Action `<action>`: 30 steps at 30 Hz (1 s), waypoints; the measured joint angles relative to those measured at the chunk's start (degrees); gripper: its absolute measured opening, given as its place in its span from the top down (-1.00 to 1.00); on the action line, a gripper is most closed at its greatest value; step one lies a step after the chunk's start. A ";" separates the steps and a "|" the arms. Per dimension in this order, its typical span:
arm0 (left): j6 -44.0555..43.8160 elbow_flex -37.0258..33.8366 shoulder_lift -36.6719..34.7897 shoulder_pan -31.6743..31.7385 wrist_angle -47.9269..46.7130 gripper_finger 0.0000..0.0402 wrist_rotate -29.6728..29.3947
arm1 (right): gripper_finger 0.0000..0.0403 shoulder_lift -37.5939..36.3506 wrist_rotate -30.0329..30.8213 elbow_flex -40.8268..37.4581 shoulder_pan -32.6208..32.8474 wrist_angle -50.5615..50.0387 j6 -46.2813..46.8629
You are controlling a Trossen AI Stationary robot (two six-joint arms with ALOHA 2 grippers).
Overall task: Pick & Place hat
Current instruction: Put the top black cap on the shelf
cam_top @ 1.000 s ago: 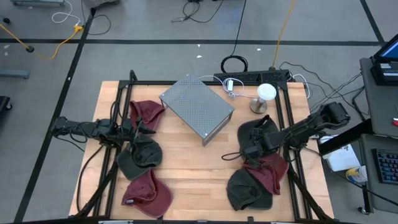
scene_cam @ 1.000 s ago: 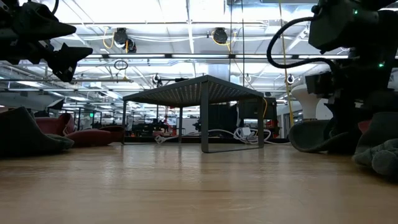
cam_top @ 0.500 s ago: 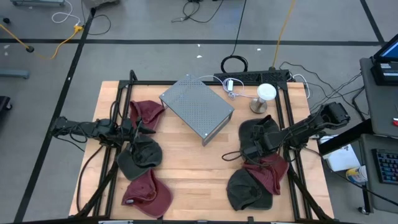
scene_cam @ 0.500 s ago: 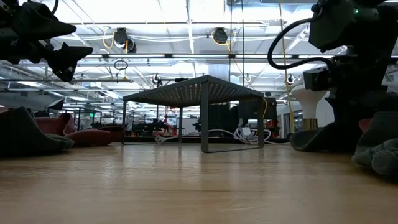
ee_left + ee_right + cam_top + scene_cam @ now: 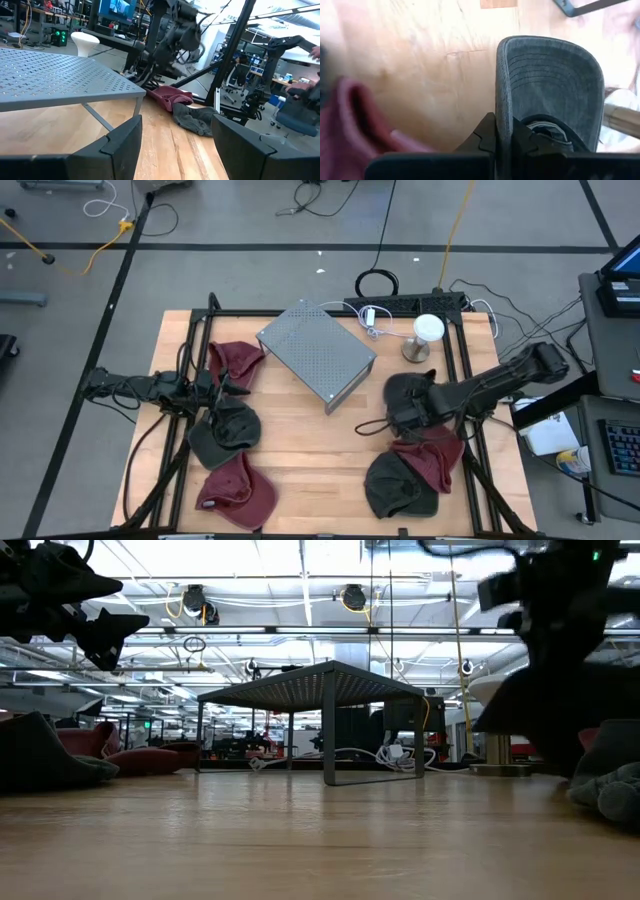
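A dark grey hat [image 5: 410, 392] [image 5: 550, 70] hangs over the table's right half, and my right gripper [image 5: 408, 418] [image 5: 503, 134] is shut on it. In the low view the hat [image 5: 560, 700] is a dark shape above the tabletop. My left gripper [image 5: 236, 386] [image 5: 175, 150] stands open and level above the hats at the table's left, holding nothing. My right gripper pinches the hat's edge [image 5: 503, 116] between its two fingers, at the side where the brim meets the crown opening. The fingers slant steeply down from above. The hat hangs from them with its brim [image 5: 490, 705] raised off the table.
A grey perforated metal rack [image 5: 317, 352] stands at the centre back, with a white head form on a stand [image 5: 428, 330] to its right. Maroon [image 5: 236, 362] [image 5: 240, 492] and dark [image 5: 222, 436] hats lie at the left. A maroon hat [image 5: 432, 458] and a dark one [image 5: 400, 486] lie at the right front.
My right gripper has risen with the dark grey hat. The hat lay on the table a second ago and now hangs lifted, its brim well above the tabletop.
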 joint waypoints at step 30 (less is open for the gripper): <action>0.00 0.00 0.00 -0.02 0.00 -0.20 0.00 | 0.99 -18.16 -1.47 13.97 4.52 4.74 3.44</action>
